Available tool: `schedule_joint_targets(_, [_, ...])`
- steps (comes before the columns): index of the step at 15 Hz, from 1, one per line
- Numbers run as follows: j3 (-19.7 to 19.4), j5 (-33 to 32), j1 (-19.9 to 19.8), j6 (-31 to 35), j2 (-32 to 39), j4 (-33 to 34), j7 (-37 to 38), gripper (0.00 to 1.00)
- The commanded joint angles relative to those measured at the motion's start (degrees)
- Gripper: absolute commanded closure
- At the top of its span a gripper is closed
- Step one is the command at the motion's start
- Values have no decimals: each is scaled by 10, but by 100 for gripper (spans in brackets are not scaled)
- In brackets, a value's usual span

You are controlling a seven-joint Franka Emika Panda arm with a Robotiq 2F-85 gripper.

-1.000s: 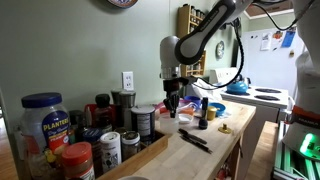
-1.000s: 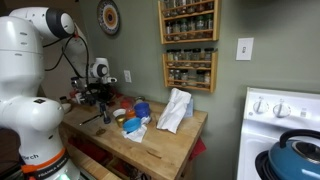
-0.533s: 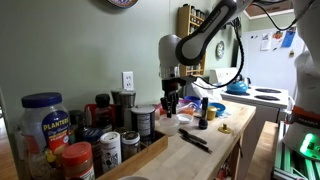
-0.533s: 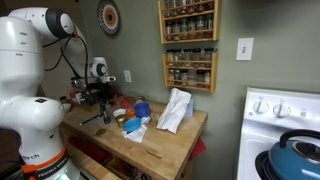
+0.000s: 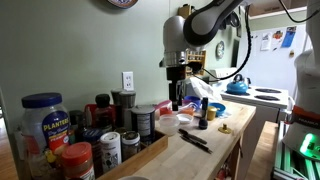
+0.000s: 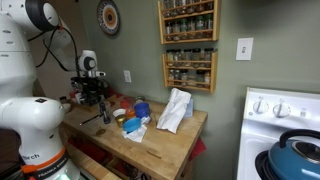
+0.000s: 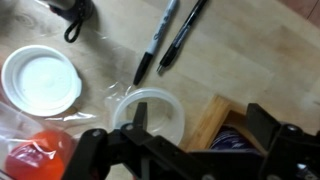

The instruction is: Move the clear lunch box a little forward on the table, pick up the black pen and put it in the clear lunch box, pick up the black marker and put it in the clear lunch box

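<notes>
In the wrist view the clear lunch box [image 7: 150,112] is a round translucent tub seen from above, standing on the wooden table. My gripper [image 7: 200,130] hangs open above it; the left finger [image 7: 136,122] overlaps the tub's rim and nothing is held. The black marker [image 7: 156,45] and the black pen [image 7: 186,34] lie side by side beyond the tub. In an exterior view the gripper [image 5: 177,103] is raised over the tub [image 5: 169,122], with the pen and marker lying nearer the table's front.
A white lid [image 7: 42,80] and an orange item [image 7: 35,160] lie beside the tub. A wooden tray [image 7: 204,118] of dark-lidded jars [image 5: 108,146] is close by. A blue kettle [image 5: 238,87] sits on the stove; a white cloth [image 6: 175,108] lies on the table.
The gripper went from shut to open, letting go of the clear lunch box, and the arm rose above the table.
</notes>
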Motion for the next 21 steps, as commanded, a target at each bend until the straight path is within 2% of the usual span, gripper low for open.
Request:
schedule_joint_targets(1, [22,68,5,-23,-21,-35,-79,0])
schedule_joint_targets(10, [37,92,20,15,-2,-104,-46,0])
schedule_joint_targets(18, [33,76,22,92,54,-103,-7,0])
schedule_joint_targets(21, [24,50,26,110,72,-99,26,4])
